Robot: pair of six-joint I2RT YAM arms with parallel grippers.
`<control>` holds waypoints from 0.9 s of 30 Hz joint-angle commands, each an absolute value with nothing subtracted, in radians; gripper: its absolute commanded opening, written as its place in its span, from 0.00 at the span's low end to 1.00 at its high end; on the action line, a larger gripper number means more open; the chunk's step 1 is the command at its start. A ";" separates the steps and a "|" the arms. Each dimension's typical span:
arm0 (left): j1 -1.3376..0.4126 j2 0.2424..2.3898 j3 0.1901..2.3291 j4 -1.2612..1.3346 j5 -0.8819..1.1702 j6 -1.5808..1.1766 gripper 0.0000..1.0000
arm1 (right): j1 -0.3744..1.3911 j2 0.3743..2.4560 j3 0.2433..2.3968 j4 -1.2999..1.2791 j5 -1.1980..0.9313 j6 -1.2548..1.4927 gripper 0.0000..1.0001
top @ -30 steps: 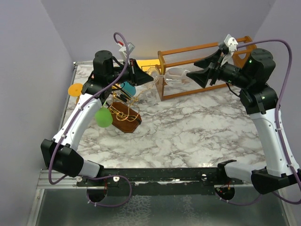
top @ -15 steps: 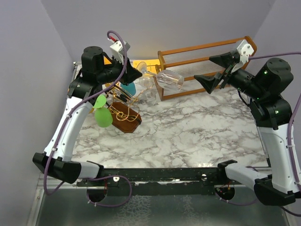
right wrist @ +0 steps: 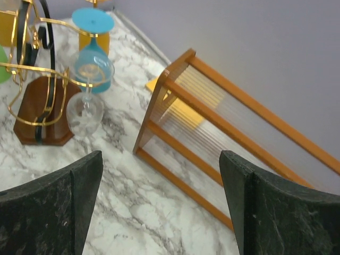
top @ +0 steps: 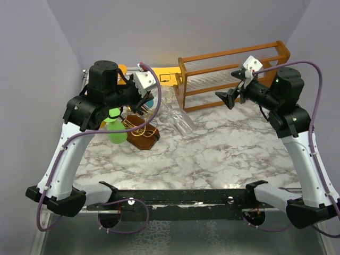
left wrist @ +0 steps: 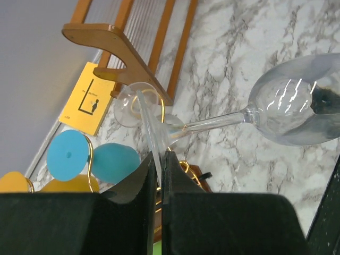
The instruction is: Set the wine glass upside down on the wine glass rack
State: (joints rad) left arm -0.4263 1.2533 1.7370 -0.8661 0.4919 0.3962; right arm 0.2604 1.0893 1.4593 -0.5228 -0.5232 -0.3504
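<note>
- Black left gripper (left wrist: 159,156): jaws are pressing together on the rim of the wine glass's foot.
- Wine glass (left wrist: 289,106), clear: is hanging in that grip, tilted nearly on its side. The stem is running out to the right and the bowl is pointing right and near. It is sitting just right of the wine glass rack, not on it.
- Wine glass rack (top: 142,133), gold wire on a dark brown base: is standing on the left part of the table.
- Teal glass (right wrist: 93,66) and a second clear glass (right wrist: 85,112): are hanging foot-up from the wire arms.
- Green glass (top: 117,133): is showing at the rack's left side.
- Right gripper (right wrist: 162,207): is hovering in the air with its jaws wide apart and nothing between them, near the wooden frame.
- Wooden frame (left wrist: 101,36), orange-brown with clear rods: is standing at the far right.
- Table (top: 223,149): marble-patterned.
</note>
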 commanded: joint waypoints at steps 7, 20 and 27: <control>-0.479 1.183 1.774 -1.158 0.466 0.768 0.00 | 0.258 1.095 1.269 -0.479 -0.716 -0.468 0.91; -0.424 1.088 1.738 -1.405 0.466 1.133 0.00 | 0.258 1.118 1.108 -0.519 -0.901 -0.552 0.94; -0.362 1.016 1.714 -1.420 0.424 1.157 0.00 | 0.258 1.106 1.097 -0.509 -0.905 -0.543 0.95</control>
State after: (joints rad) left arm -0.3870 1.0534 1.7226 -1.4014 0.4366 1.1133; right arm 0.2604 1.1149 1.1057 -0.5209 -0.8635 -0.5308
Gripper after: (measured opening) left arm 0.050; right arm 0.951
